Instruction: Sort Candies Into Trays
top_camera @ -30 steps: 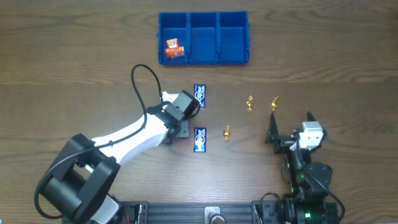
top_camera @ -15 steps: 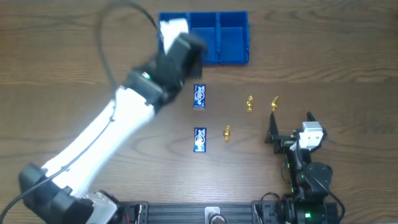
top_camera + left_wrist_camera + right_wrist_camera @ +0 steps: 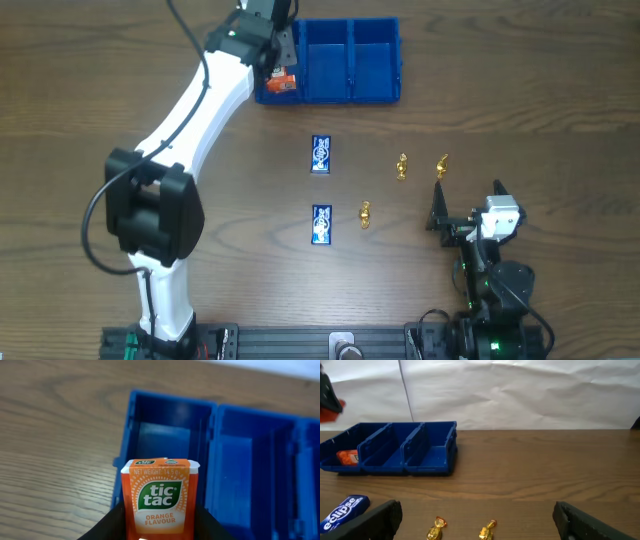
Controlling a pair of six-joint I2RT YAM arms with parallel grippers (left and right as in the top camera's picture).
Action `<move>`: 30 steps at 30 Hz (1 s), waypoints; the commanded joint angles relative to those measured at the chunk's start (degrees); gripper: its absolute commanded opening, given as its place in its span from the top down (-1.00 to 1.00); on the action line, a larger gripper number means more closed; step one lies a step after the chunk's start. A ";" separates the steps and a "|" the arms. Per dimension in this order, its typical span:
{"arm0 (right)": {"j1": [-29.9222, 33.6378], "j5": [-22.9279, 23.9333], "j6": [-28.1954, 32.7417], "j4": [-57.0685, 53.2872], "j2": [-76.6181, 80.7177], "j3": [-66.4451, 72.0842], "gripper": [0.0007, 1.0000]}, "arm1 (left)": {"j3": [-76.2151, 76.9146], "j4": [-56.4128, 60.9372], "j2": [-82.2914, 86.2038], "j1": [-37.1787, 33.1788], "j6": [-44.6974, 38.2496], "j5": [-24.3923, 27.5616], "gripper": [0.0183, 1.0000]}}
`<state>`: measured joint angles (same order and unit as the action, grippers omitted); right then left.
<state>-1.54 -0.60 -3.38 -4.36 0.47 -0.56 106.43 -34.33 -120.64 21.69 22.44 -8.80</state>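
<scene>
Orange candy box [image 3: 161,497]: upright, pinched by the left gripper [image 3: 159,532], lifted over the blue tray [image 3: 375,97] at its left end compartment.
Same compartment: two more orange boxes [image 3: 347,456].
Right gripper [image 3: 477,522]: spread wide, holding nothing.
Worktop [image 3: 540,110]: two blue packs [image 3: 321,155], three gold candies [image 3: 402,166].

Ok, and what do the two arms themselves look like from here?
The left arm has long white links with black joints, and a thin black cable loops beside it. The left gripper is black. The right arm is mostly black, with a white block at the wrist and exposed wires. The right gripper has two flat black fingers.
</scene>
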 commanded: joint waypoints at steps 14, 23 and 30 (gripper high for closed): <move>-0.22 0.13 0.68 -0.33 -0.31 0.11 -1.00 | 0.20 0.20 2.99 -3.89 -0.59 5.68 -0.72; -0.22 0.11 0.68 -0.33 -0.31 0.11 -1.00 | -36.72 10.56 50.31 -4.87 -1.36 -3.56 -0.73; -0.22 0.11 0.68 -0.33 -0.31 0.11 -1.00 | -68.52 23.87 85.96 -11.61 -11.13 0.68 -0.98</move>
<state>-1.54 -0.58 -3.38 -4.36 0.40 -0.56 49.23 -13.06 -43.48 12.78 18.06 -10.41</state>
